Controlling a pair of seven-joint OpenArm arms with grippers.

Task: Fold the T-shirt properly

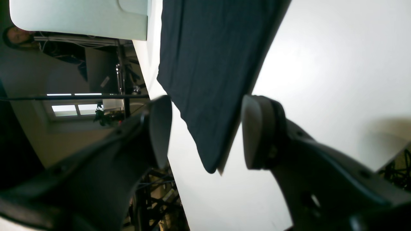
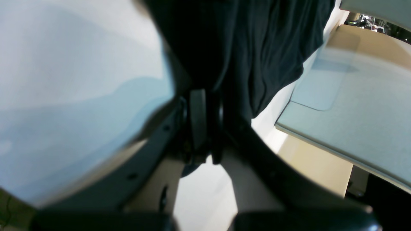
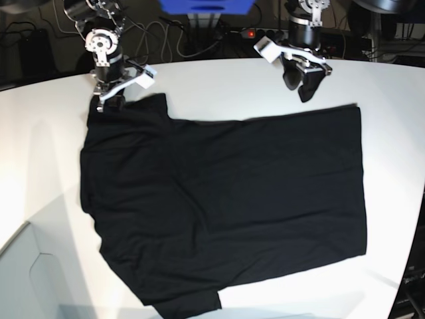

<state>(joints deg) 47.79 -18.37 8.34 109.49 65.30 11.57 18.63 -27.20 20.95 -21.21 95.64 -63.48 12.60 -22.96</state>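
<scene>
Our right gripper [image 2: 205, 128] is clamped on the T-shirt [image 3: 219, 199] edge; our left gripper [image 1: 205, 131] gapes, cloth ahead of its jaws. Lifting one-handed risks bunching.

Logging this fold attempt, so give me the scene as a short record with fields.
garment: black T-shirt, spread flat, plain side up
surface: white table
right gripper: shut on the T-shirt at a far corner, near a sleeve
left gripper: open, above the table by the shirt's other far edge, holding nothing
fold progress: no fold visible yet
</scene>
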